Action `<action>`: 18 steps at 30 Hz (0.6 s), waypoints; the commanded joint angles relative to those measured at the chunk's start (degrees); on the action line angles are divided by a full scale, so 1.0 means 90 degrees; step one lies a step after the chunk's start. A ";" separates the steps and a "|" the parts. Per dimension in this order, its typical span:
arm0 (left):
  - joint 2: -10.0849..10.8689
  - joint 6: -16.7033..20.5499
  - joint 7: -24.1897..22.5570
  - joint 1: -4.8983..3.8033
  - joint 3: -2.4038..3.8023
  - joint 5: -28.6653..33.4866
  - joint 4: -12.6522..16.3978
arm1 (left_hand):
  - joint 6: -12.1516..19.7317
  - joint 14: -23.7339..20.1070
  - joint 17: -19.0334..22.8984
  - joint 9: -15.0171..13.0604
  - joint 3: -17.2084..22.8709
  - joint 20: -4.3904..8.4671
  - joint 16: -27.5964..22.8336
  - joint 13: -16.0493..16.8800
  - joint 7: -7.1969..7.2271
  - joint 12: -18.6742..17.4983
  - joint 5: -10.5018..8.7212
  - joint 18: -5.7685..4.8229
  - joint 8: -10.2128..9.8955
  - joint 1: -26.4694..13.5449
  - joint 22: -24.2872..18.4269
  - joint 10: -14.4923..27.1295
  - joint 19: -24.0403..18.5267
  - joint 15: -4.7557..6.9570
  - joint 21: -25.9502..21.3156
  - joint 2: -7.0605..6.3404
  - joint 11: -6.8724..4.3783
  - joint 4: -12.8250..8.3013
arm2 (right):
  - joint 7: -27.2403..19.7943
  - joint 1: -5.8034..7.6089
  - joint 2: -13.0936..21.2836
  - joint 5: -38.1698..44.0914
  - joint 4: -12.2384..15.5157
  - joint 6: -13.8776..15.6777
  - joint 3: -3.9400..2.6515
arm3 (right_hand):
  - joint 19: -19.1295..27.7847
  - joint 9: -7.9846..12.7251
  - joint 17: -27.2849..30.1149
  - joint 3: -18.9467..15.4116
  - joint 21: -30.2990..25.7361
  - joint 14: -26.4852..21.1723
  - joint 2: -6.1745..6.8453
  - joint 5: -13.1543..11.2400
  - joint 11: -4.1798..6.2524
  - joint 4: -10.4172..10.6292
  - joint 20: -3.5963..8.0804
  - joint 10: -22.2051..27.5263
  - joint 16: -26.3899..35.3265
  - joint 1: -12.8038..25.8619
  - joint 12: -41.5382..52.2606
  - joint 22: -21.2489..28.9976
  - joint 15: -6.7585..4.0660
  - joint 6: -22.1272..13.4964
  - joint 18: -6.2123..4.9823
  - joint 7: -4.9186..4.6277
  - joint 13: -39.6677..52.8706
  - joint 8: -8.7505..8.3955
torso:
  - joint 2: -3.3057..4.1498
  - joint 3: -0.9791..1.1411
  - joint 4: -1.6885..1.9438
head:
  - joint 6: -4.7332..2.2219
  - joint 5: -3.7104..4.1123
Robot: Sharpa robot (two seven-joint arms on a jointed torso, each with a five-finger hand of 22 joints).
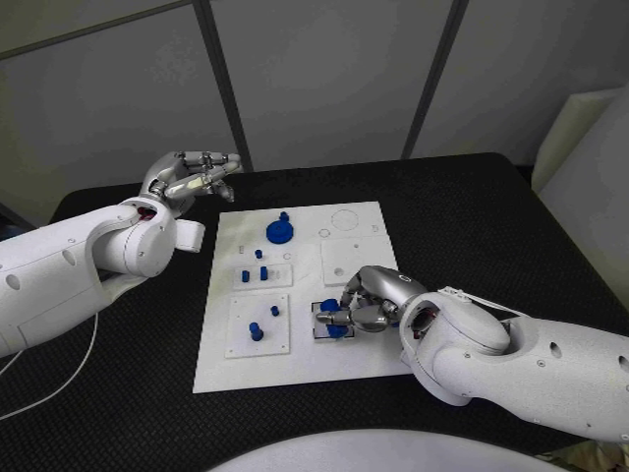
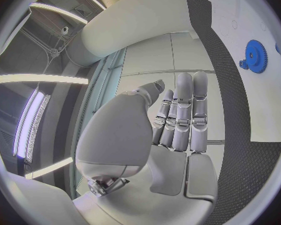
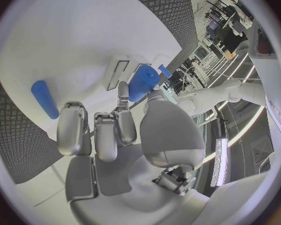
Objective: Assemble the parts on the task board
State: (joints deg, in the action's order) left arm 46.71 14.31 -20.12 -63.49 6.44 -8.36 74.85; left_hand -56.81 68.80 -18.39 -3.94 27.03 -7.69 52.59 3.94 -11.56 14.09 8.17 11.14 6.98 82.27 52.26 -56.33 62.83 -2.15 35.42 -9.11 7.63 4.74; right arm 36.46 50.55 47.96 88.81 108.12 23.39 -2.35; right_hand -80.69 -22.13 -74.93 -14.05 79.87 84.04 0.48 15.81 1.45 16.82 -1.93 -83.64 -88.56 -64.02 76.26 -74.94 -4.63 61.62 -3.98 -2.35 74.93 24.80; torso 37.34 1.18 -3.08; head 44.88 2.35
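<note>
- The white task board (image 1: 355, 339) is laid on the black counter (image 1: 513, 226), between the two arms.
- The right robot hand (image 1: 360, 303) is lowered onto the near right part of the board, over a small square recess, and a blue cylindrical part (image 1: 339, 330) is pinched between its thumb and a fingertip. In the right wrist view the same cylinder (image 3: 143, 82) is seen gripped at the fingertips (image 3: 123, 90), just above the board's surface.
- A second, slimmer blue peg (image 3: 44, 99) is seen in the right wrist view lying flat on the board, apart from the held cylinder.
- The left robot hand (image 1: 190, 175) is raised off the far left corner of the board, over the counter; nothing is held in it. In the left wrist view its fingers (image 2: 183, 112) are stretched out straight and pressed close together.
- A blue gear (image 1: 279, 231) is placed on the far left part of the board, and is also seen in the left wrist view (image 2: 255, 56).
- Smaller blue parts (image 1: 259, 273) are stood in the plates on the left side of the board, with further ones (image 1: 258, 329) in the near left plate.
</note>
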 commanded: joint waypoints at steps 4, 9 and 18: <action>0.0002 -0.0067 -0.0020 -0.0010 0.0005 0.0019 0.0015 | 0.0030 -0.0044 0.0007 0.0004 -0.0044 -0.0016 -0.0018 -0.0005 -0.0005 0.0036 -0.0029 -0.0075 0.0022 -0.0035 -0.0006 0.0051 -0.0045 -0.0019 -0.0031 0.0008 0.0005 -0.0006 | 0.0044 0.0009 -0.0021 0.0144 -0.0005 0.0077 -0.0005 | 0.0017 -0.0088 -0.1351 0.0126 -0.0002 0.0596 0.0224 -0.0627 0.0009 0.0010 0.0032 -0.0015 -0.0009 0.0408 -0.0065 -0.0011 -0.0034 -0.0095 0.0042 -0.0009 0.0407 0.0090 | -0.0006 -0.0001 -0.0005 | 0.0006 -0.0028; 0.0001 -0.0069 -0.0018 -0.0010 0.0005 0.0019 0.0014 | 0.0030 -0.0044 0.0007 0.0004 -0.0044 -0.0016 -0.0018 -0.0005 -0.0005 0.0036 -0.0029 -0.0075 0.0022 -0.0035 -0.0006 0.0051 -0.0045 -0.0019 -0.0031 0.0008 0.0005 -0.0006 | 0.0038 0.0009 -0.0033 0.0188 -0.0009 0.0113 -0.0005 | 0.0022 -0.0127 -0.1345 0.0267 -0.0012 0.0595 0.0379 -0.0923 0.0008 0.0014 0.0029 -0.0007 -0.0005 0.0629 -0.0094 -0.0006 -0.0029 -0.0131 0.0040 -0.0017 0.0402 0.0115 | -0.0005 0.0002 -0.0003 | 0.0006 -0.0035; 0.0001 -0.0070 -0.0018 -0.0010 0.0005 0.0019 0.0008 | 0.0030 -0.0044 0.0007 0.0004 -0.0044 -0.0016 -0.0018 -0.0005 -0.0005 0.0036 -0.0029 -0.0075 0.0022 -0.0035 -0.0006 0.0051 -0.0045 -0.0019 -0.0031 0.0008 0.0005 -0.0006 | -0.0026 0.0009 -0.0020 0.0249 0.0036 0.0181 -0.0005 | 0.0020 -0.0148 -0.1353 0.0349 -0.0012 0.0596 0.0403 -0.0959 0.0007 0.0015 0.0027 -0.0013 -0.0008 0.0740 -0.0089 -0.0010 -0.0027 -0.0141 0.0040 -0.0017 0.0416 0.0131 | -0.0005 0.0005 -0.0006 | 0.0001 -0.0043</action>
State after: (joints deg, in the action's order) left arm 46.75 14.27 -20.09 -63.49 6.44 -8.36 74.83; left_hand -56.81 68.80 -18.40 -3.94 27.03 -7.69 52.59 3.94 -11.56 14.09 8.17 11.14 6.97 82.27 52.27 -56.33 62.83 -2.16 35.42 -9.11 7.63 4.74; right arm 36.72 50.55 47.73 90.12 108.20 23.93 -2.36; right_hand -80.69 -23.40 -74.92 -11.24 79.86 84.04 4.16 7.32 1.44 16.91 -1.93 -83.64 -88.56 -57.99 75.65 -74.93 -4.62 60.76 -3.99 -2.46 74.92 25.74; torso 37.29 1.20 -3.10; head 44.90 1.97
